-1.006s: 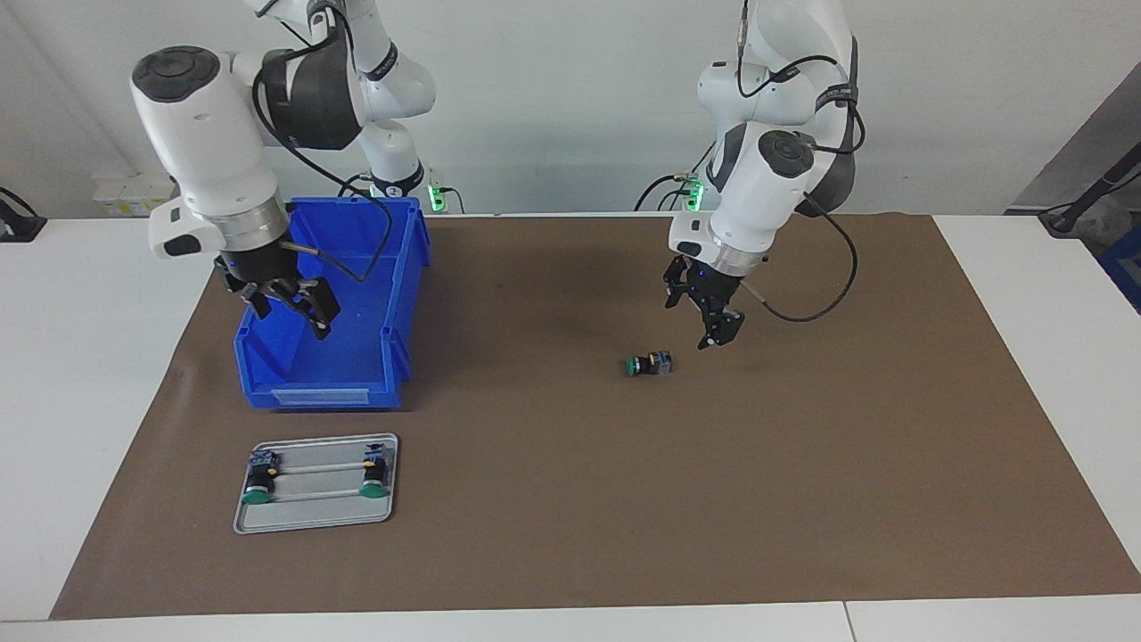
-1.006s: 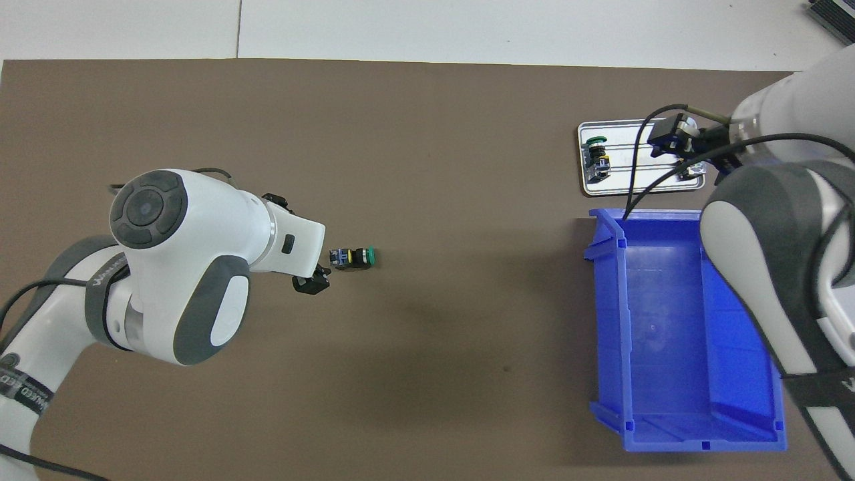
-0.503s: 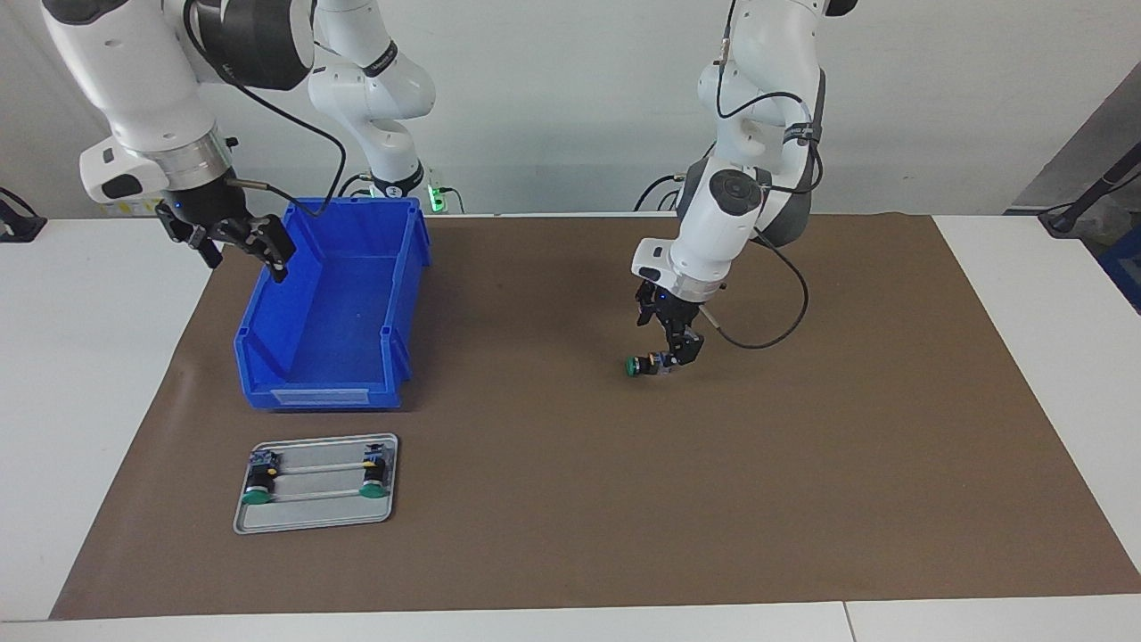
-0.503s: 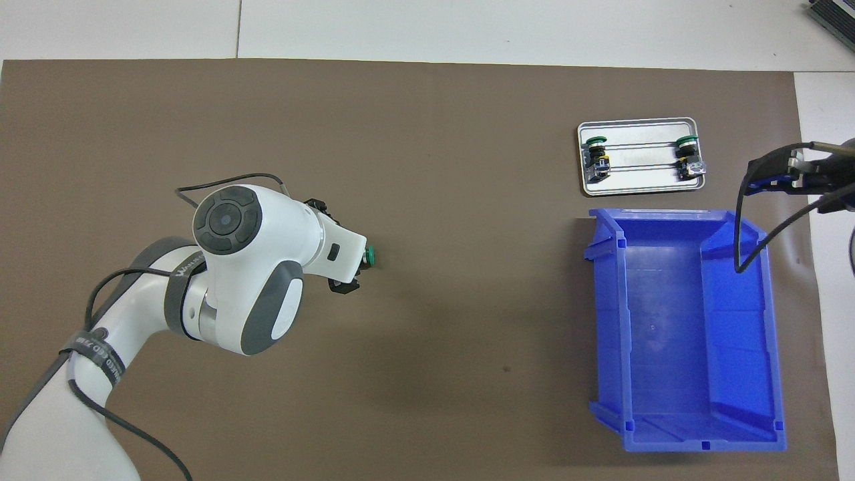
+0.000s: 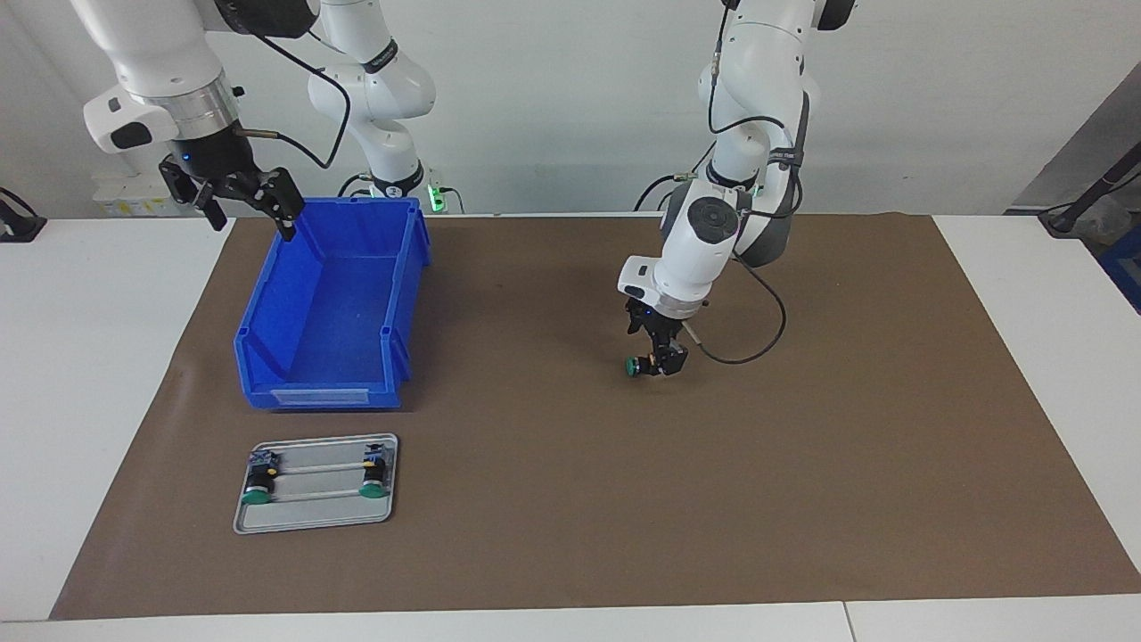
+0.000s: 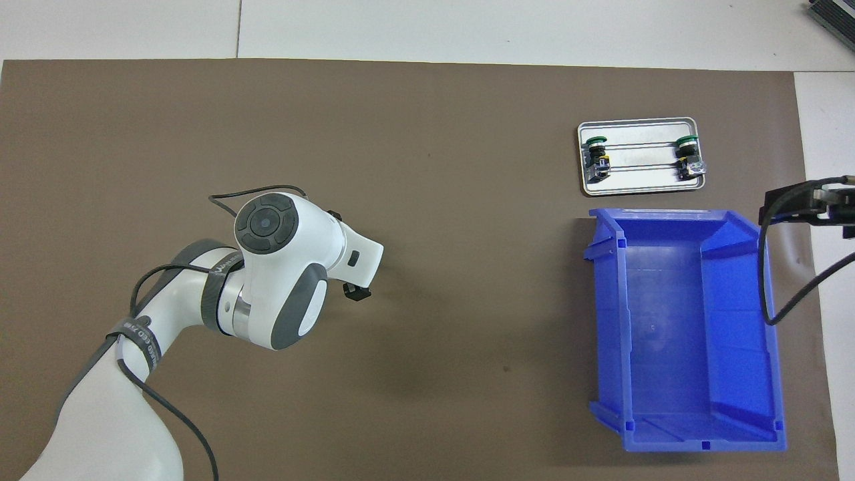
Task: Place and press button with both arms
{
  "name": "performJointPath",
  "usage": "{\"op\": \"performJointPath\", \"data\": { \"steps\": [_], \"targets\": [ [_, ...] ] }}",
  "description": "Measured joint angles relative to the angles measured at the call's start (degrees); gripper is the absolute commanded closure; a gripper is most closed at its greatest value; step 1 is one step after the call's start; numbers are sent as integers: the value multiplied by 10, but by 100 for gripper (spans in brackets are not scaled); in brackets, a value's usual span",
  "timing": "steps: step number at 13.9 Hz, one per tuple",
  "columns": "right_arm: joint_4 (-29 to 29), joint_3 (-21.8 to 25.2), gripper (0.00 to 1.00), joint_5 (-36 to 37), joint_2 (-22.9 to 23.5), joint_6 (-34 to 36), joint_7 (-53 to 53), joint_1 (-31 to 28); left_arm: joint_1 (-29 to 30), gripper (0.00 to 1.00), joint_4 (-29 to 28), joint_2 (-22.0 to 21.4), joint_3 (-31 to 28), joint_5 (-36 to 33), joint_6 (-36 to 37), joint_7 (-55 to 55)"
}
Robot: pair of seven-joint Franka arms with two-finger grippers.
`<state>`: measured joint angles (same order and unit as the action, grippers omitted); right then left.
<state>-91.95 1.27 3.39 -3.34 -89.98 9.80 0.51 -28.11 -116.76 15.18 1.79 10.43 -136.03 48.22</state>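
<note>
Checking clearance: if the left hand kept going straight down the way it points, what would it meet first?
The button lying on the mat; the left hand is already down at it, though contact is unclear.

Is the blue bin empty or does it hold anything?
Empty: the blue bin shows only its bare floor in both views, with nothing lying inside.

Facing high, overhead steep; both share mat.

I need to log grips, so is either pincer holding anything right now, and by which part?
Nothing is gripped yet. The left pincer is open around the button at its base end; the right pincer hangs open and empty.
</note>
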Motion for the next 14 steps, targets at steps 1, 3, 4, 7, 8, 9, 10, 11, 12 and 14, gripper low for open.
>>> {"op": "performJointPath", "data": {
  "steps": [1,3,4,7,8,9,10,11,12,14],
  "targets": [
    [-1,0,0,0,0,1,-2,0,0,1,0,4,-1,0,-7,0],
    [-2,0,0,0,1,15,-17,0,0,1,0,11,-2,0,-14,0],
    [-2,0,0,0,2,18,-26,0,0,1,0,13,-2,0,-17,0],
    [-4,-4,0,0,2,18,-36,1,0,1,0,21,-2,0,-27,0],
    [-5,-9,0,0,2,18,-36,6,0,1,0,23,-2,0,-31,0],
    [-6,-13,0,0,2,18,-36,10,-1,1,0,25,-2,0,-36,0],
    [-7,-14,0,0,2,18,-36,14,-1,1,0,28,-2,0,-40,0],
    [-8,-15,0,0,2,18,-36,14,-2,1,0,31,-2,0,-42,0],
    [-9,-15,0,0,2,18,-37,14,-3,1,0,33,-1,0,-44,0],
    [-10,-15,0,0,2,18,-39,13,-8,1,0,37,-1,0,-50,-1]
  ]
}}
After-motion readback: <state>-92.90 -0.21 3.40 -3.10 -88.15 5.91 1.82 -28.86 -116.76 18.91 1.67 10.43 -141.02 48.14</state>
